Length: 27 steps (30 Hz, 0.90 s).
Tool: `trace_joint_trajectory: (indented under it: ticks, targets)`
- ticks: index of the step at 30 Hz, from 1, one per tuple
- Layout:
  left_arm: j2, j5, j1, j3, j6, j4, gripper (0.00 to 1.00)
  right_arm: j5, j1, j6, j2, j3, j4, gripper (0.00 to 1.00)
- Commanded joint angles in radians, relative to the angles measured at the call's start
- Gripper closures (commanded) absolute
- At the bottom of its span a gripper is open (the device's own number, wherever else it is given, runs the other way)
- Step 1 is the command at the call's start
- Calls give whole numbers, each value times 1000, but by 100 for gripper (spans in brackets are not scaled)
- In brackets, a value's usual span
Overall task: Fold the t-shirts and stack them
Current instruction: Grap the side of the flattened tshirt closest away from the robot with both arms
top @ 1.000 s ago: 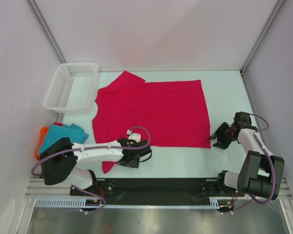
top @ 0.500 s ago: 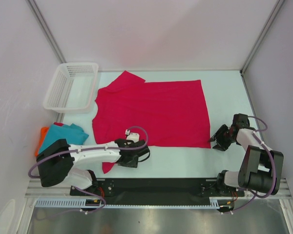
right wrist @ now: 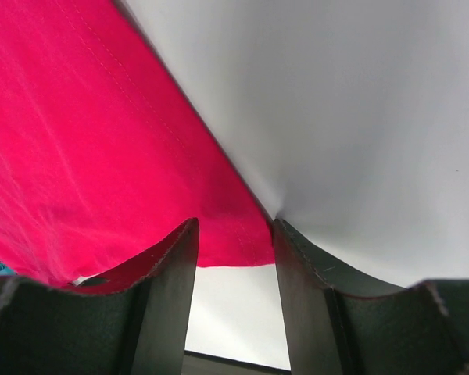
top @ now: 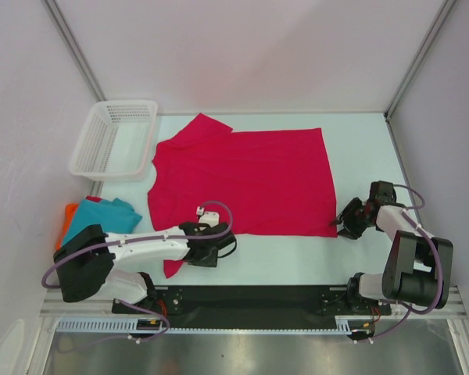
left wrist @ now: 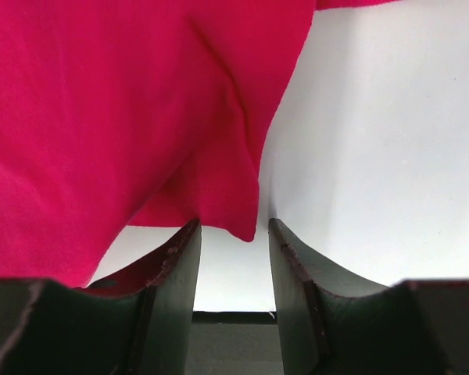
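Observation:
The large crimson-pink t-shirt (top: 242,180) lies spread flat on the table. My left gripper (top: 197,251) is open and low at its near-left sleeve. In the left wrist view the sleeve's corner (left wrist: 219,187) reaches just between the tips of my left gripper (left wrist: 233,234). My right gripper (top: 346,223) is open at the shirt's near-right hem corner. In the right wrist view that hem corner (right wrist: 219,226) lies between the tips of my right gripper (right wrist: 234,234). The teal shirt (top: 102,215) lies folded on the orange shirt (top: 63,228) at the left edge.
A white mesh basket (top: 113,139) stands at the far left, beside the shirt's collar. The black base rail (top: 250,297) runs along the near edge. White walls close in the back and both sides.
My right gripper has moved down a little at the hem corner. My left gripper has shifted a little left along the sleeve. The shirts have not moved.

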Motion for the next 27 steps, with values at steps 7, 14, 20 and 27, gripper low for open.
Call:
trace_joint_trajectory:
  ticks: [7,14,20,27]
  targets:
    - [-16,-2,37,-53,27,15,59,-5,18,9,8,-24,33,67]
    - [-19,2,50,-57,35,27,93,-51,20,7,-23,-27,53,100]
    - [-28,-4,56,-48,49,24,96,-53,18,4,-63,-19,46,100]
    - [-77,-24,57,16,64,-54,99,-72,20,4,-94,1,13,100]
